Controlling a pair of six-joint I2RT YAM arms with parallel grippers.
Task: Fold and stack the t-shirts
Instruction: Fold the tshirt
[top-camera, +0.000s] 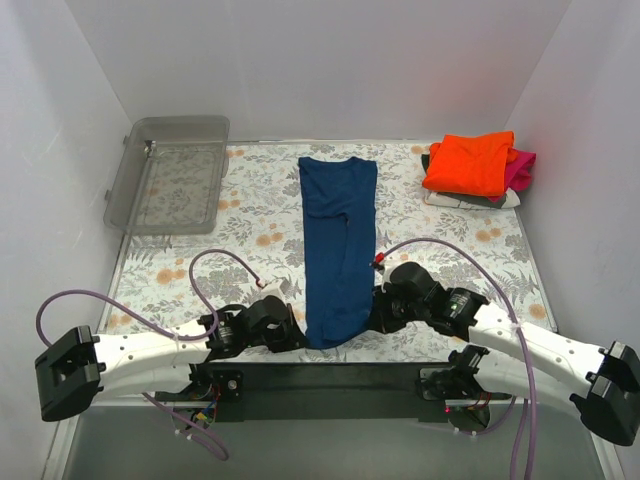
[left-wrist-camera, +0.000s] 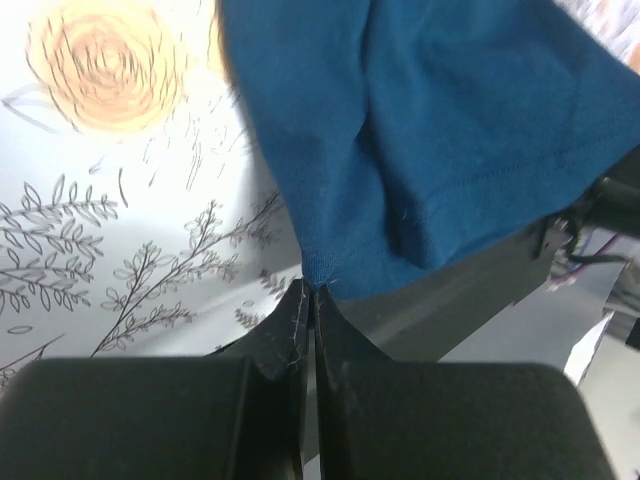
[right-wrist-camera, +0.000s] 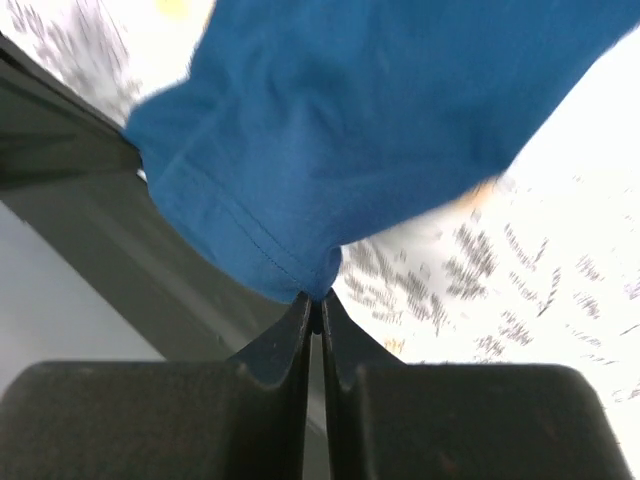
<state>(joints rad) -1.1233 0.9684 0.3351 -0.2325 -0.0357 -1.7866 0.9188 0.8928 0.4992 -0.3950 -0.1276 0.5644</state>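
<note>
The left gripper (left-wrist-camera: 310, 292) is right up close. Its two black fingers are pressed tight together on the near left corner of the blue shirt (left-wrist-camera: 430, 130). The right gripper (right-wrist-camera: 315, 298) is the same, squeezed shut on the near right corner. Only a tiny bit of cloth sits between each pair of fingers.

From above, the blue shirt lies in the middle of the flowery table cover (top-camera: 250, 215). It is folded into one long strip, with its neck at the far end and its bottom end by the arms. Well off to the right of the blue shirt, near its neck end, is the pile of folded shirts. An orange shirt (top-camera: 468, 162) is on top, a pink shirt (top-camera: 521, 168) peeks out at the side, and a grey shirt (top-camera: 470, 200) is underneath. Off to the left of the blue shirt is a see-through tray (top-camera: 170, 172).

I think the job now is to fold the bottom end up over the neck end. To do it well, both grippers should lift together and stay level, so the edge does not twist. They should stay as far apart as the strip is wide, so the cloth is flat but not stretched. The grip is small, so go slowly or a corner may slip out. Lay the bottom edge straight along the neck end, then let go.
</note>
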